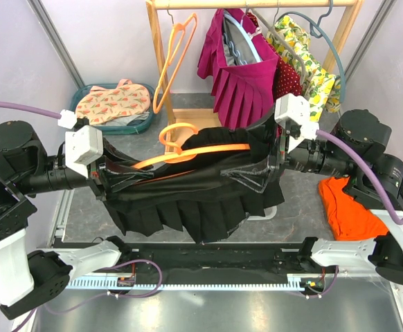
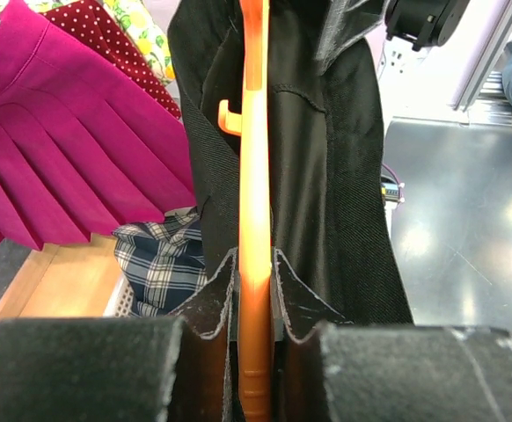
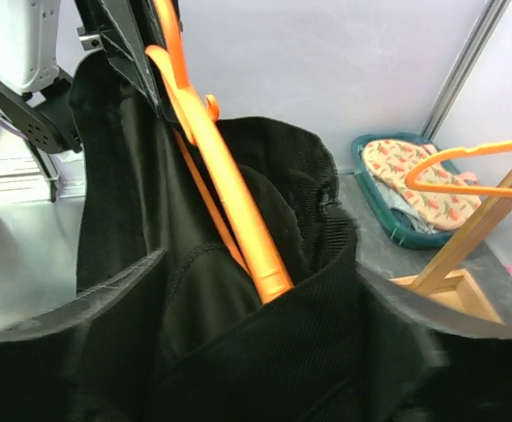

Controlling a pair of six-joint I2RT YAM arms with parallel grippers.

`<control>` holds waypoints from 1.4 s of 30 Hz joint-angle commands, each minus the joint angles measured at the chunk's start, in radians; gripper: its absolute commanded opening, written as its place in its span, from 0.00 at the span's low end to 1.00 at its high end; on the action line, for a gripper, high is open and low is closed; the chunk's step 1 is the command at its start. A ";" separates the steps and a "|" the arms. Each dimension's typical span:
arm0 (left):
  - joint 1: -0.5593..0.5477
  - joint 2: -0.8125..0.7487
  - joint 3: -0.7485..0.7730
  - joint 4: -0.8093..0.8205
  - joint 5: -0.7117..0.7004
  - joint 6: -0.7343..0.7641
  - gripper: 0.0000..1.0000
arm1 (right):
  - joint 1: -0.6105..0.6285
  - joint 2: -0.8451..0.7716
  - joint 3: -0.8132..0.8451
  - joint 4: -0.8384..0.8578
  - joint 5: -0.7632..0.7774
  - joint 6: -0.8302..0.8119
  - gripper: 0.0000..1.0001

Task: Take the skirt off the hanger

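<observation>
One end of the black skirt's (image 1: 187, 187) waistband sits between the widely spread jaws of the right gripper (image 1: 274, 164). They should probably close on cloth alone, clear of the orange hanger (image 1: 208, 149), and draw it off sideways while the left gripper (image 1: 110, 178), pinched tight on the hanger's other end with cloth either side, holds firm. Pleated and dark, the skirt hangs stretched between both arms above the table (image 1: 84, 214), before the clothes rack (image 1: 161, 55).

Black pleated skirt (image 1: 187, 197) — sideways in midair, orange hanger (image 1: 208, 149) inside waistband
</observation>
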 commanded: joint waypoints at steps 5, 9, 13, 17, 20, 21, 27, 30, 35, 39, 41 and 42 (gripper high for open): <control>-0.002 -0.009 0.009 0.119 0.008 0.026 0.02 | 0.001 0.058 0.044 -0.041 -0.005 0.016 0.00; -0.003 -0.007 -0.006 0.125 0.030 0.019 0.02 | 0.001 0.095 0.108 -0.041 0.002 0.008 0.00; -0.002 0.000 -0.034 0.133 0.073 -0.011 0.21 | 0.001 0.136 0.182 -0.041 -0.011 0.005 0.00; -0.002 0.007 -0.063 0.136 0.103 -0.021 0.27 | 0.000 0.156 0.205 -0.024 -0.014 0.005 0.00; -0.002 0.008 -0.071 0.136 0.108 -0.021 0.28 | 0.001 0.152 0.193 -0.010 -0.008 0.010 0.00; -0.002 0.007 -0.074 0.136 0.108 -0.021 0.28 | 0.001 0.150 0.188 -0.007 -0.004 0.013 0.00; -0.002 -0.007 -0.084 0.117 0.079 0.003 0.03 | 0.003 0.127 0.168 0.005 0.032 0.010 0.00; -0.002 -0.016 -0.083 0.096 0.059 0.026 0.02 | 0.001 0.115 0.168 0.005 0.064 0.005 0.00; -0.002 -0.029 -0.081 0.076 0.030 0.055 0.02 | 0.001 0.094 0.142 0.013 0.176 -0.007 0.01; -0.002 -0.019 -0.057 0.073 0.007 0.058 0.02 | 0.001 0.078 0.087 0.034 0.247 0.000 0.45; -0.002 -0.015 -0.048 0.074 -0.009 0.061 0.02 | 0.001 0.072 0.063 0.036 0.299 0.002 0.75; -0.002 -0.015 -0.045 0.074 -0.024 0.071 0.02 | 0.001 0.069 0.055 0.036 0.319 0.005 0.80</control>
